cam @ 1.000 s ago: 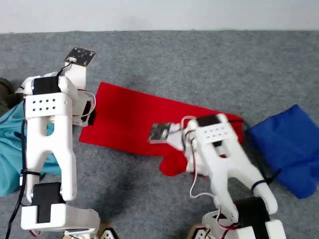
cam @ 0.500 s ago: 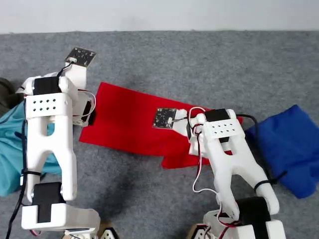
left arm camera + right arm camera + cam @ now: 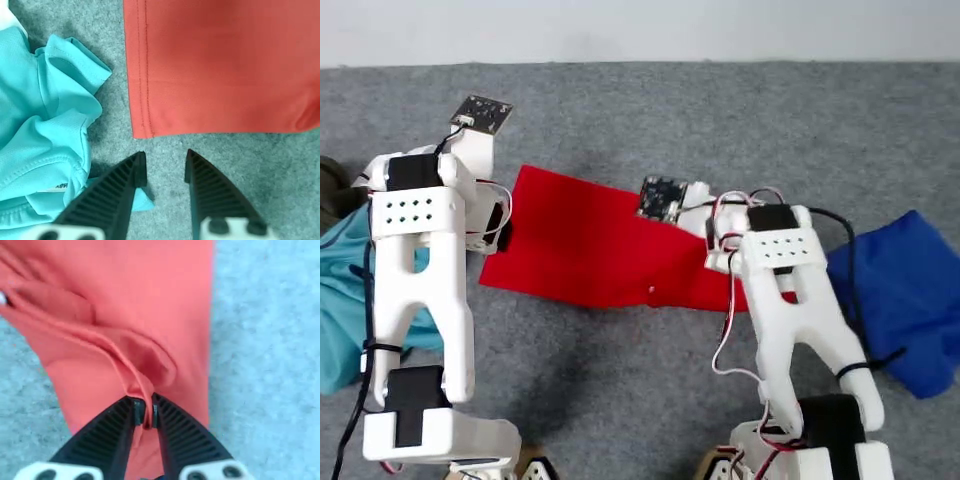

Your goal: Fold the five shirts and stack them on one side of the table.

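A red shirt (image 3: 590, 240) lies flat across the middle of the grey table. My right gripper (image 3: 144, 412) is shut on a raised fold of the red shirt (image 3: 125, 340), at its right part; the right arm (image 3: 775, 270) covers that spot in the high view. My left gripper (image 3: 162, 167) is open just off the corner of the red shirt (image 3: 220, 65), above bare carpet, at the shirt's left end beside the left arm (image 3: 415, 230). A teal shirt (image 3: 40, 125) lies crumpled beside it.
A blue shirt (image 3: 905, 295) lies bunched at the right edge. The teal shirt (image 3: 340, 300) spreads off the left edge under the left arm. Bare grey carpet (image 3: 720, 120) stretches along the back, up to the white wall.
The right arm has moved toward the back of the table, pulling the red shirt's lower flap up with it, so the shirt's front edge now runs straight. The left arm has not moved.
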Controlling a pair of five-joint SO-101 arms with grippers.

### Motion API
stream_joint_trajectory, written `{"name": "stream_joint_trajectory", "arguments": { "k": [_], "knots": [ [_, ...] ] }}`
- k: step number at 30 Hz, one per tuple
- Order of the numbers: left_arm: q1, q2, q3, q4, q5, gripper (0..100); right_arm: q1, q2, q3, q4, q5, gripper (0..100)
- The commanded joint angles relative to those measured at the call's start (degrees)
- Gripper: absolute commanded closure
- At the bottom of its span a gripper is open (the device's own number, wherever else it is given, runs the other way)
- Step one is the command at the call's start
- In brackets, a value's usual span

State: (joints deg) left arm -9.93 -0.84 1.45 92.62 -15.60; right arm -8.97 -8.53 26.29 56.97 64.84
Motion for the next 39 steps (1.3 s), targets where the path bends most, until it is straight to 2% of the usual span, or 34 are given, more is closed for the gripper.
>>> {"name": "stream_joint_trajectory", "arguments": {
  "k": [1,7,13,18,23,25,28,32,36,39],
  "knots": [
    [0.0,-2.55,-0.31,0.0,0.09,86,0.57,4.0,-2.37,-2.95,0.18,98.8],
    [0.0,-2.46,-0.31,0.0,0.09,86,0.48,13.23,-2.9,-12.7,-5.27,98.8],
    [0.0,-2.46,-0.31,0.0,0.09,86,0.4,18.95,-7.74,-13.23,-7.38,98.1],
    [0.0,-2.46,-0.31,0.0,0.09,86,0.4,20.7,-8.97,-13.23,-13.98,81.4],
    [-0.18,-2.46,-0.31,-2.64,0.44,86,0.84,20.62,-13.01,-13.05,-21.54,80.2],
    [-0.35,-2.46,-0.31,-4.57,0.62,86,1.27,20.62,-16.88,-9.63,-25.85,80.2],
    [-0.44,-0.35,-0.31,-6.24,5.54,86,1.71,20.62,-24.62,0.75,-30.95,80.1],
    [-0.88,8.7,-1.45,-7.3,9.93,85,1.98,20.62,-34.02,13.67,-34.29,80.4],
    [-1.76,21.1,-9.63,-6.07,9.93,78,1.98,20.62,-39.03,23.6,-34.46,80.4],
    [-2.02,29.01,-20.88,-3.25,9.93,78,2.07,20.7,-38.86,26.24,-34.37,80.4]
  ]
}}
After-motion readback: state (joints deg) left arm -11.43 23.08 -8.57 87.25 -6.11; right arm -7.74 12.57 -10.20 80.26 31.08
